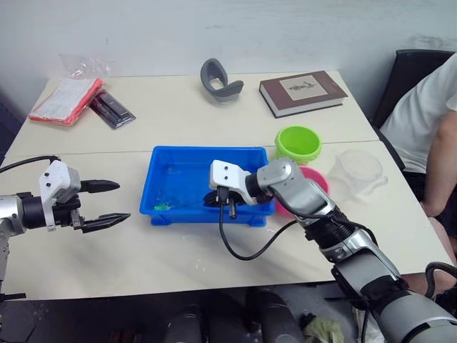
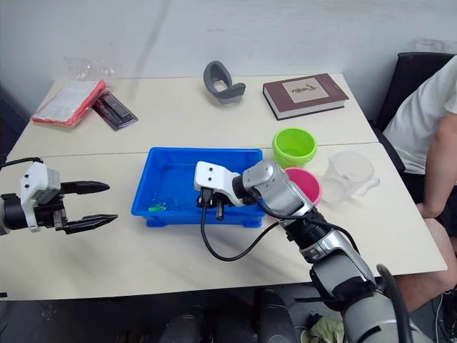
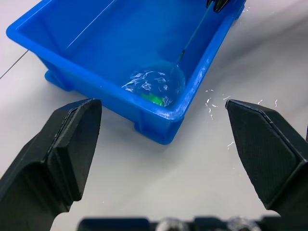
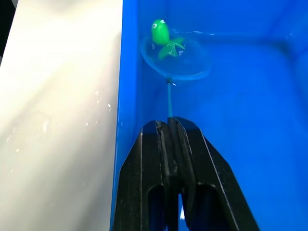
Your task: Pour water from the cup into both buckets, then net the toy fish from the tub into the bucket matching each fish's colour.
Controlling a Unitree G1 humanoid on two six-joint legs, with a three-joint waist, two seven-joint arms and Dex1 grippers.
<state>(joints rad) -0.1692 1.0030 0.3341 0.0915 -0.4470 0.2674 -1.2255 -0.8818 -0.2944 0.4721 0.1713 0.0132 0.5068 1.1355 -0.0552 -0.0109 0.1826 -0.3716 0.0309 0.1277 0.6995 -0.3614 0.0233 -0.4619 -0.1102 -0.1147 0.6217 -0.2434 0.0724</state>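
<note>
The blue tub (image 1: 187, 214) stands mid-table with water in it. My right gripper (image 1: 218, 199) is shut on the net's thin handle at the tub's front wall. The net's hoop (image 4: 176, 61) lies in the water near the tub's front left corner, with a green toy fish (image 4: 161, 33) resting on its far edge. My left gripper (image 1: 122, 201) hangs open over the table just left of the tub, holding nothing. The lime green bucket (image 1: 298, 143) and the pink bucket (image 1: 319, 179) stand right of the tub, and the clear cup (image 1: 357, 170) stands upright beside them.
A brown book (image 1: 301, 93) and a grey curved object (image 1: 220, 80) lie at the back. A red packet (image 1: 66, 100) and a black item (image 1: 111, 108) are at the back left. A person (image 1: 428, 128) sits at the right edge. A black cable (image 1: 246, 250) loops below my right wrist.
</note>
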